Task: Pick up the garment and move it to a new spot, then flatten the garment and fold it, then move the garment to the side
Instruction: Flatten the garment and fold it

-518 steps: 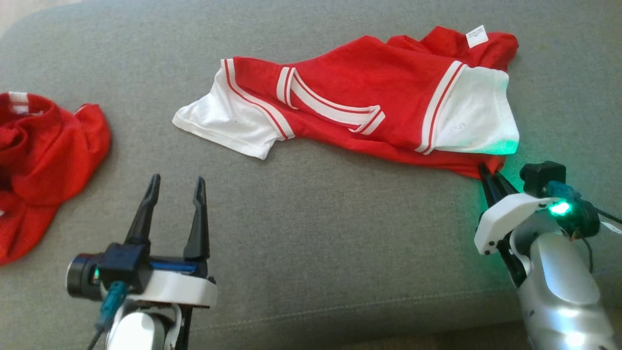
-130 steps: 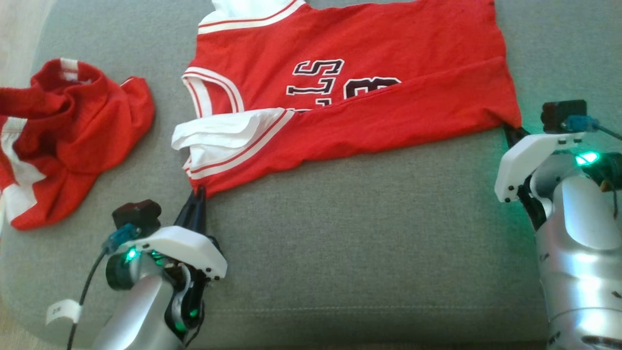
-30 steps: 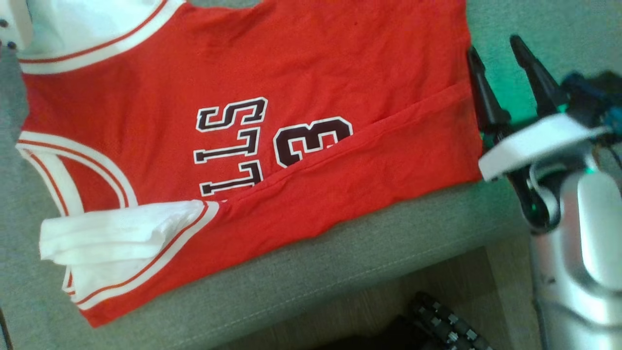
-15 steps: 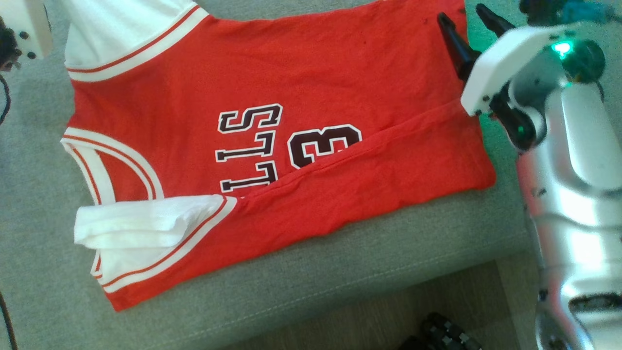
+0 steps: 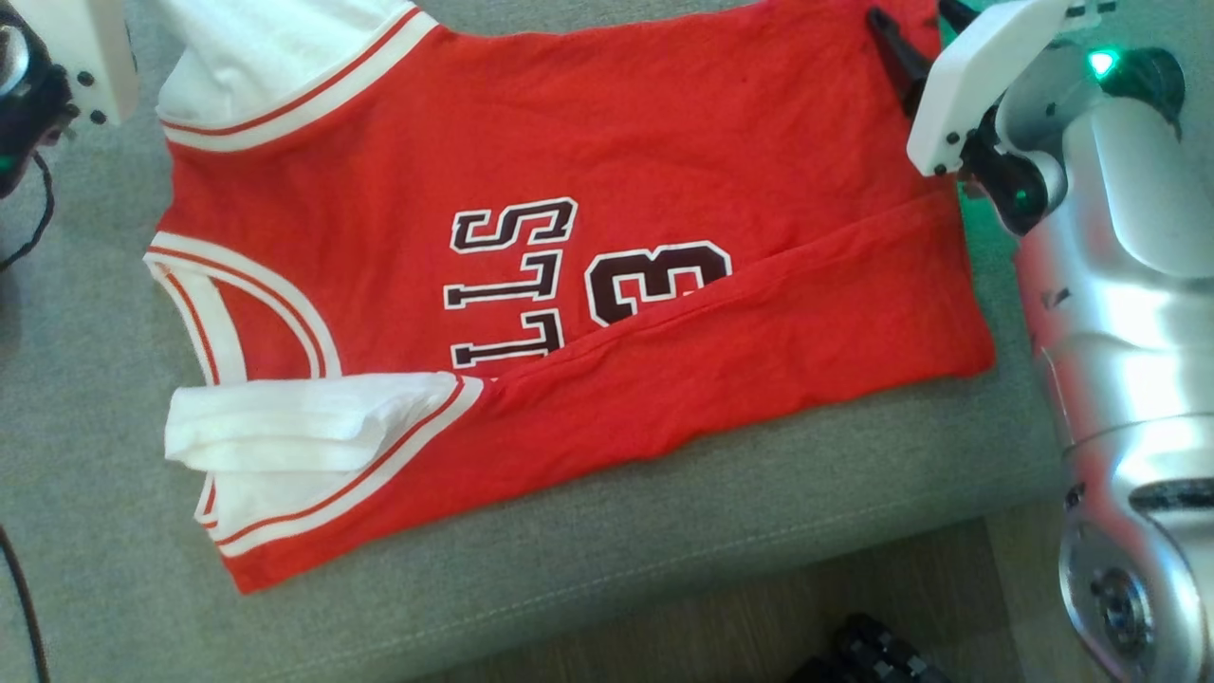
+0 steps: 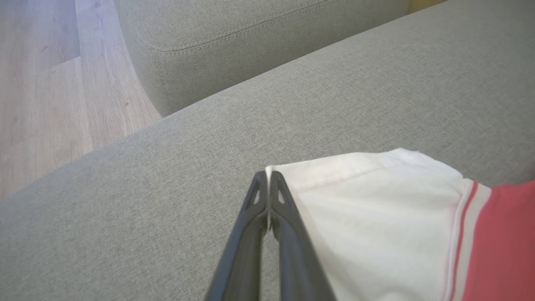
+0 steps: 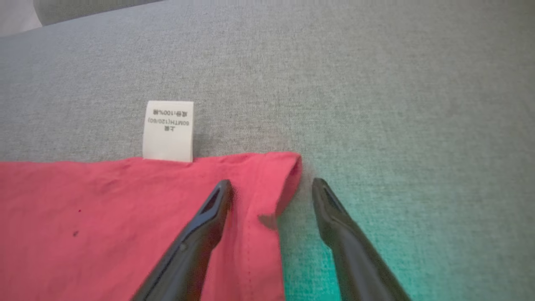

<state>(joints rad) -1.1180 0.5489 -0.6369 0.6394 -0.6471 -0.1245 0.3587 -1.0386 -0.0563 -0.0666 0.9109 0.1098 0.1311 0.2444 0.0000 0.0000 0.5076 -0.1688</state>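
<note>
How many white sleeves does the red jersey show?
2 on the jersey, both at its left end: the far sleeve, pinched by the left tool, and the near sleeve, folded over the front.

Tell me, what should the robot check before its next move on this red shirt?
1. Left end effector shut on far white sleeve of red jersey with white sleeves: ok.
2. Right end effector straddling red hem corner: ok.
3. Right grip closed: not ok, open.
4. Near white sleeve flat: not ok, bunched.
5. Jersey's near edge on grey fabric sofa: ok.
</note>
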